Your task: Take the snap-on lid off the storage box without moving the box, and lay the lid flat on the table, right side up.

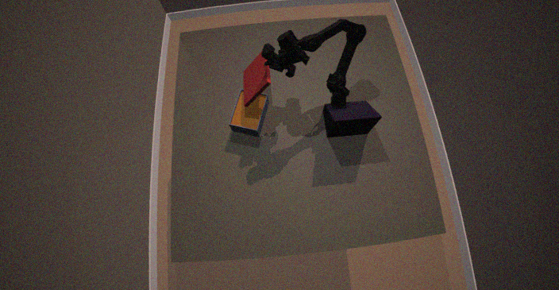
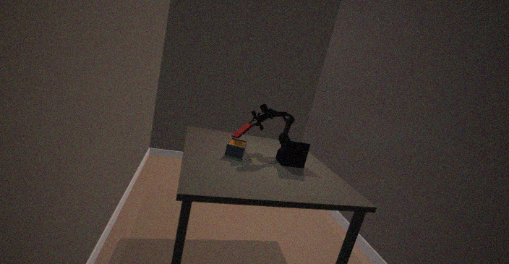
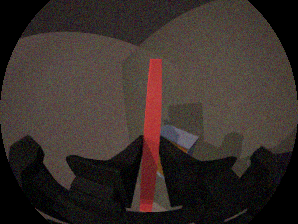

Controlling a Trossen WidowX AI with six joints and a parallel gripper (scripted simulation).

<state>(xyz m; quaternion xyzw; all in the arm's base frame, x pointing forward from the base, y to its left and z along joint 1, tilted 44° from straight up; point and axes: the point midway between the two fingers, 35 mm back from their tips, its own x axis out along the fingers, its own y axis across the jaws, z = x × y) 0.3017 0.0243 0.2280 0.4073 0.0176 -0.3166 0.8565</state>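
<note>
The top view looks steeply down from above onto the table (image 1: pixel 278 214) (image 2: pixel 260 180). The exterior view stands farther back, facing the table's near edge and far wall (image 2: pixel 249 50); both share arm and box (image 1: pixel 260 129) (image 2: pixel 235 151). The wrist view looks closely along the lid (image 3: pixel 154 105), catching part of the box (image 3: pixel 180 136).

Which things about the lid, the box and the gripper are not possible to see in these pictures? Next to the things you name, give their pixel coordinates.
- Lid (image 1: pixel 256 79) (image 2: pixel 242 130) (image 3: pixel 154 105): underside turned away, top view.
- Box (image 1: pixel 260 129) (image 2: pixel 235 151) (image 3: pixel 181 136): mostly hidden behind gripper (image 1: pixel 265 60) (image 2: pixel 254 122) (image 3: pixel 151 142) and lid, wrist view.
- Gripper: fingertips too small and dark, exterior view.
</note>
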